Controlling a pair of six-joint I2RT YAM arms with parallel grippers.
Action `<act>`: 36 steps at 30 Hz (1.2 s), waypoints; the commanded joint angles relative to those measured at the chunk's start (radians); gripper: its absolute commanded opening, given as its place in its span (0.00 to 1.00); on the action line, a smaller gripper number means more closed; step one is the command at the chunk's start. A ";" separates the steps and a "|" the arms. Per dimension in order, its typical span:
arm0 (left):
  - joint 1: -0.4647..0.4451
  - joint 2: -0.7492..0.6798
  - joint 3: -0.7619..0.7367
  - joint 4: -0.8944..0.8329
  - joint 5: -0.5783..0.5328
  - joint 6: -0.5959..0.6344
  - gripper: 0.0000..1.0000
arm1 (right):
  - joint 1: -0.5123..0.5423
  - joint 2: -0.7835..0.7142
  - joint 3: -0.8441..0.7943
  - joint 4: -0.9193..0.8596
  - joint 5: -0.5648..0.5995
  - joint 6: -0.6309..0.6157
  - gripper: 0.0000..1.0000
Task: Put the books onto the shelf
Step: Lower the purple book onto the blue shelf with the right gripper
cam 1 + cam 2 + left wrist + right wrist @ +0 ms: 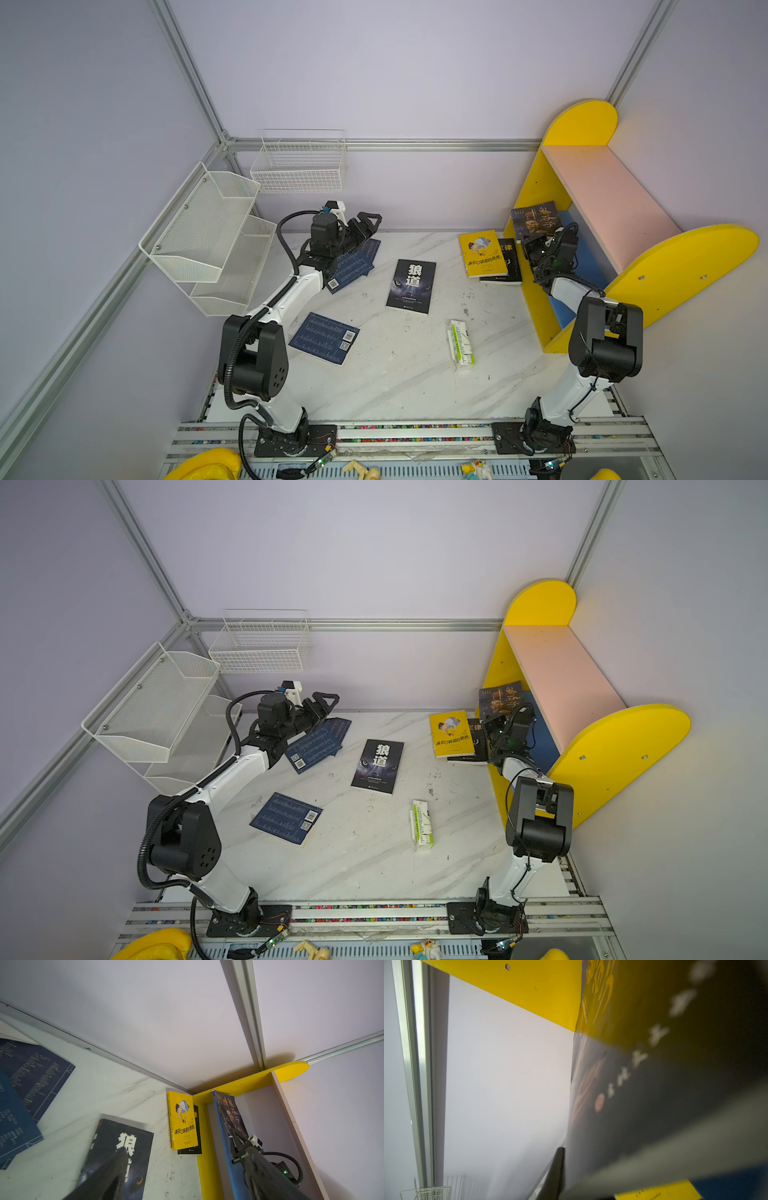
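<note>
Clamping right jaws on the lower edge of the dark portrait book (536,218), tilted in the shelf (602,199) opening, above its blue lower board (588,259), beside its far yellow end panel (536,183); cannot tell whether touching the board. Reaching with right arm (582,291), elbow raised, forearm stretched forward along the shelf front. Hovering left jaws wide apart, empty, well away from the shelf, above two overlapping navy books (357,262); left arm (291,291) held raised, wrist level. Lying flat on surface (395,374) outside the shelf: yellow book (482,253) atop black book (509,262) just beside its front, wolf-cover book (411,284) farther off, third navy book (324,343) farthest.
</note>
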 commanded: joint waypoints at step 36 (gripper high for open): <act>0.032 0.050 -0.068 0.123 0.072 -0.101 0.87 | -0.129 0.006 0.027 -0.025 -0.220 -0.067 0.07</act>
